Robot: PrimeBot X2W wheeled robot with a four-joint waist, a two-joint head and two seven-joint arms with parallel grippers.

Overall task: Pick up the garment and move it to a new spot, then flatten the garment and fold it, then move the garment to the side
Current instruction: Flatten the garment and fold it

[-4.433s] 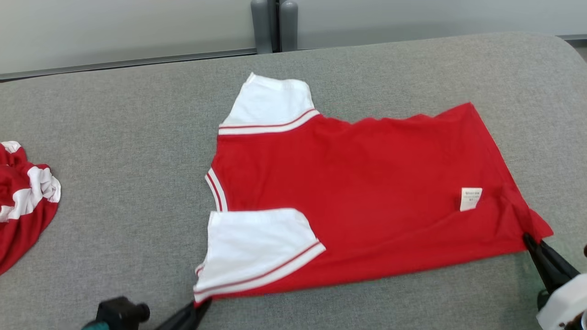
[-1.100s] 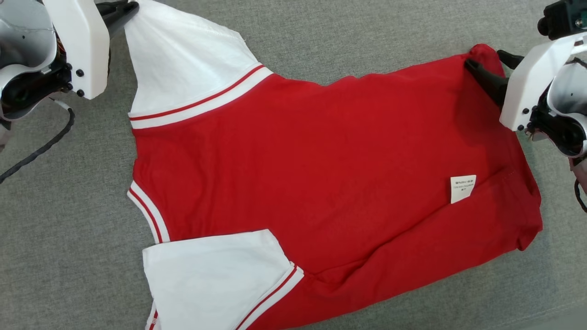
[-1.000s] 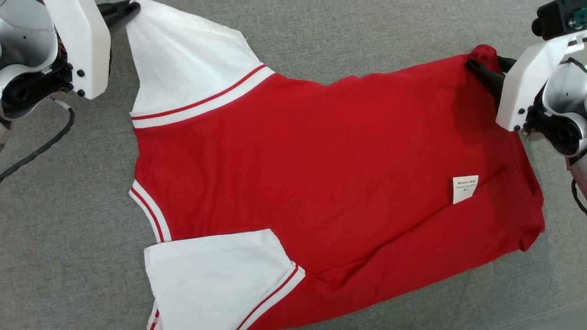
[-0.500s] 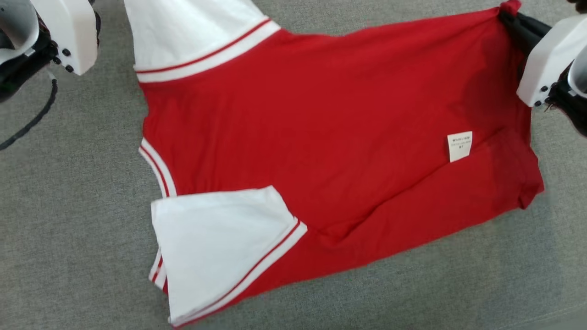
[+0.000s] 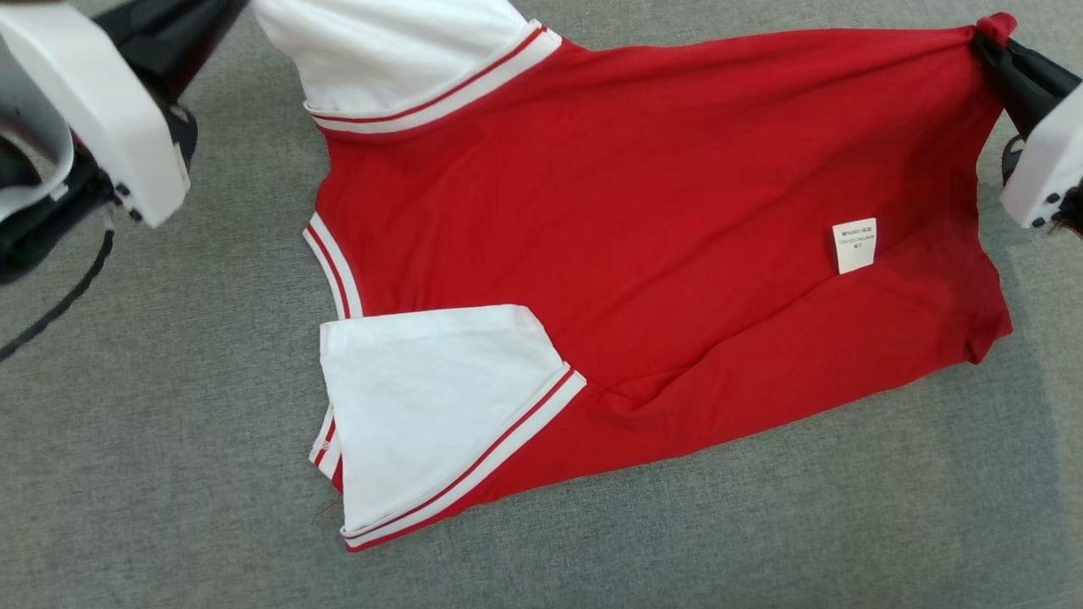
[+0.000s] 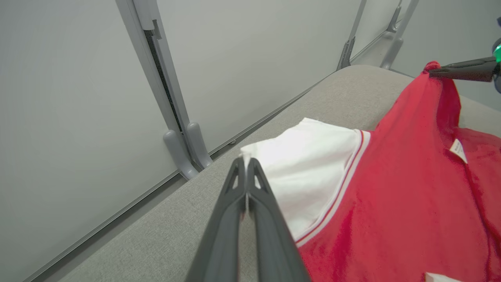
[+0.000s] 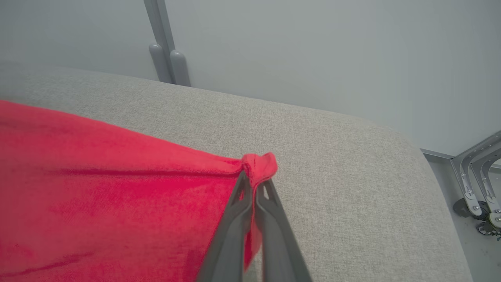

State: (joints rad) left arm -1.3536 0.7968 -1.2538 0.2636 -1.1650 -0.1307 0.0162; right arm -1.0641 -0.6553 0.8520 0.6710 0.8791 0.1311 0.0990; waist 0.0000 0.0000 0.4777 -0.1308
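Left gripper [image 6: 246, 161] is pressed together on a white sleeve corner of the shirt [image 5: 643, 211]. Right gripper [image 7: 253, 174] pinches its red hem corner. The far edge is raised and the near half lies on the grey pad [image 5: 169, 474]. A wall post [image 6: 174, 117] stands beyond.

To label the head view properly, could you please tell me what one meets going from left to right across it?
Left gripper → near white sleeve of the garment → care label → right gripper.
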